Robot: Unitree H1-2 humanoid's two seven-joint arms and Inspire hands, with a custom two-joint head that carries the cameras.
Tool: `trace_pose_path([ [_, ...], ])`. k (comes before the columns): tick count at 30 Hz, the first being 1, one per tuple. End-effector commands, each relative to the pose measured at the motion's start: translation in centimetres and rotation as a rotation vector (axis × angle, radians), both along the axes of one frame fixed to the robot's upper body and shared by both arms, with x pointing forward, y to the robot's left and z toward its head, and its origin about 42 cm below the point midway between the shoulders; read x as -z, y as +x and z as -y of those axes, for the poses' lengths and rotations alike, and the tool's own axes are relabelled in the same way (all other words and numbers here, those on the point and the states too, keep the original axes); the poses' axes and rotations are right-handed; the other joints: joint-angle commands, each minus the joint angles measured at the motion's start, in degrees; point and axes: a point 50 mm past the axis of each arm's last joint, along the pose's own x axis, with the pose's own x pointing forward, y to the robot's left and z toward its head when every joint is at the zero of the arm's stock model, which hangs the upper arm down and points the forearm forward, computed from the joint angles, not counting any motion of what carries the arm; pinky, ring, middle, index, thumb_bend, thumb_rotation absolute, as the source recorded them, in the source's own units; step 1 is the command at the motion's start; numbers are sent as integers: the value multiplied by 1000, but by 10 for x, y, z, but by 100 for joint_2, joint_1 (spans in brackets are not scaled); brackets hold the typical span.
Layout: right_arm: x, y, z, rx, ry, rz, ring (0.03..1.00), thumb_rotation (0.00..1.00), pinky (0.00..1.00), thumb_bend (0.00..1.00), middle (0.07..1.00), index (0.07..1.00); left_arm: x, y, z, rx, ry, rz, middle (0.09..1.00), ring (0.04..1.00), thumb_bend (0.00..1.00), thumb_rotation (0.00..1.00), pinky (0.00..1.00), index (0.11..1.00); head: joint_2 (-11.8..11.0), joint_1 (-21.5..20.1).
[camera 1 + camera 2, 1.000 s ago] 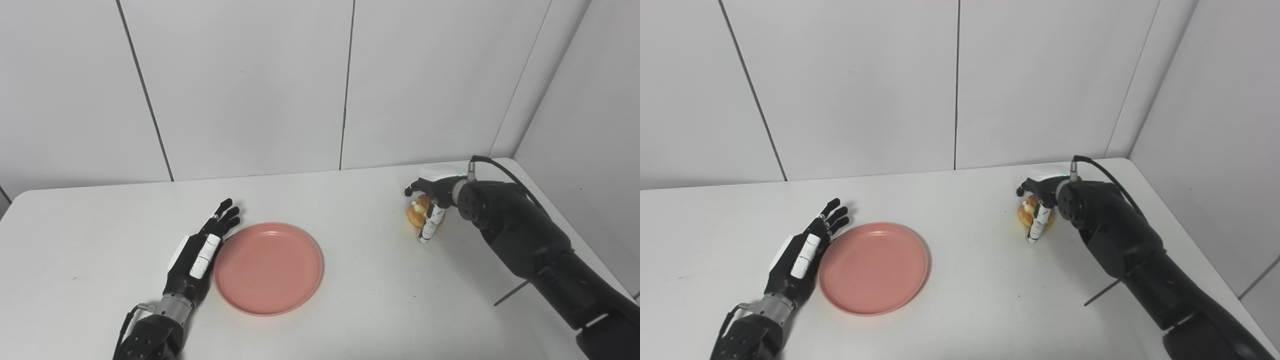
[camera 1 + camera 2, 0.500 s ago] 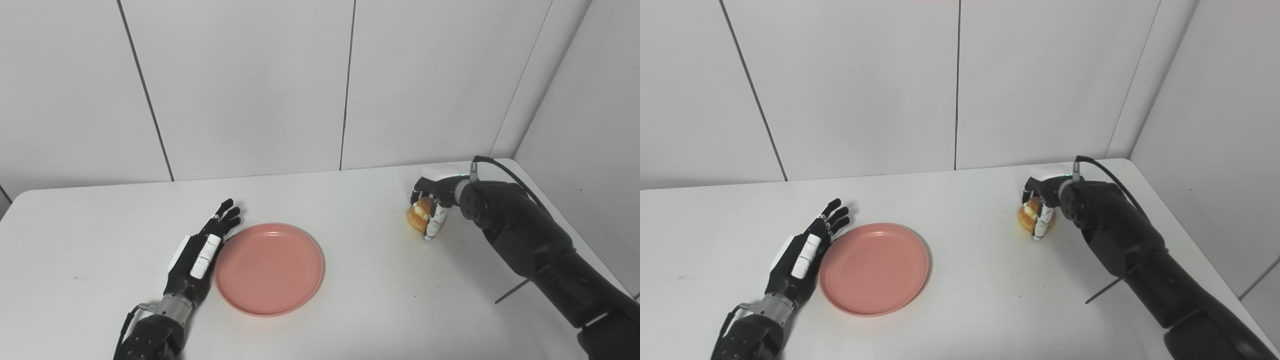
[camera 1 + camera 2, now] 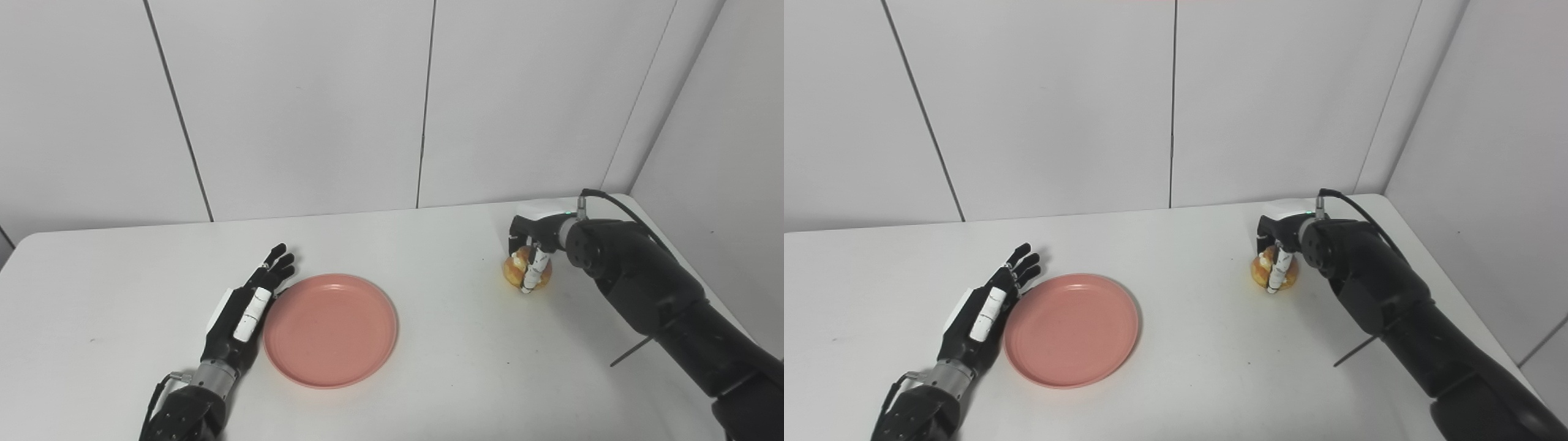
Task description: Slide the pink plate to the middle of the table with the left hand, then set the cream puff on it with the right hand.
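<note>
The pink plate (image 3: 331, 329) lies flat on the white table (image 3: 441, 367), a little left of the middle. My left hand (image 3: 245, 312) rests open beside it, fingers straight, its edge against the plate's left rim. At the back right, the golden cream puff (image 3: 516, 271) sits on the table. My right hand (image 3: 531, 257) comes down on it from above, fingers and thumb curled around it. The puff's far side is hidden by the hand.
White wall panels stand close behind the table and along its right side. The table's right edge runs just past my right arm (image 3: 649, 294). A thin dark rod (image 3: 631, 351) sticks out below that arm.
My right hand's fingers have closed in from spread apart onto the cream puff, and the hand shifted slightly right. The left hand and plate have stayed put.
</note>
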Motion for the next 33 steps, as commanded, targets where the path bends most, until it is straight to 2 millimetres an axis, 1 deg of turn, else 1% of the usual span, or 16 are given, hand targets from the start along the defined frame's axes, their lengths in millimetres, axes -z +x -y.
trace_pose_path([
  [1,-21,1,10,-21,-31,54,671,129,599,522,703,483,30,-19,5,10,-6,-105,947,947,992,846,824,927,5,12],
  [2,-23,0,9,-23,-30,61,685,129,615,523,707,483,30,-19,5,10,-4,-105,947,946,996,847,824,928,6,15],
  [5,-29,-2,6,-39,-27,78,668,128,587,523,692,481,31,-19,5,11,-1,-105,944,944,1000,852,817,929,5,21],
  [6,-32,-2,5,-47,-30,81,695,127,619,523,701,481,31,-19,5,11,-3,-105,944,944,1000,850,816,929,2,27],
  [8,-39,-3,1,-63,-47,92,709,127,636,523,707,480,31,-19,6,10,-6,-106,943,944,1000,849,816,929,1,42],
  [9,-44,-4,-3,-73,-52,104,697,130,621,522,699,483,31,-18,6,10,-7,-106,944,944,1000,847,816,929,0,54],
  [13,-61,-11,-17,-121,-42,154,578,132,479,517,615,488,30,-19,9,12,-11,-106,945,945,1000,843,814,929,8,127],
  [14,-63,-12,-19,-131,-43,161,572,132,471,517,609,488,30,-19,10,12,-12,-106,946,946,1000,842,814,929,9,134],
  [15,-68,-15,-25,-150,-40,175,545,68,447,520,571,469,30,-19,11,13,-13,-106,946,947,1000,841,815,931,13,181],
  [18,-78,-21,-39,-200,-34,206,500,12,407,524,531,459,30,-20,15,14,-21,-110,946,947,999,837,825,929,16,262],
  [22,-89,-33,-62,-271,-13,234,463,0,365,527,504,477,29,-21,22,12,-25,-110,942,943,1000,832,823,921,12,504],
  [23,-91,-35,-65,-281,-9,237,445,0,346,528,496,481,29,-21,23,10,-24,-110,940,939,1000,832,816,918,12,504],
  [24,-93,-39,-72,-310,0,248,393,0,302,529,467,488,29,-21,25,8,-24,-110,940,938,999,834,811,914,11,595],
  [28,-99,-51,-90,-395,14,286,348,0,265,531,456,490,30,-22,30,5,-34,-110,938,936,1000,831,812,913,-2,810],
  [30,-101,-56,-98,-424,26,297,300,0,227,528,422,499,31,-22,33,5,-32,-109,936,935,1000,830,817,913,-1,920],
  [33,-102,-61,-104,-457,45,305,327,0,247,527,423,504,31,-23,36,6,-29,-109,935,933,1000,831,817,914,-3,1003],
])
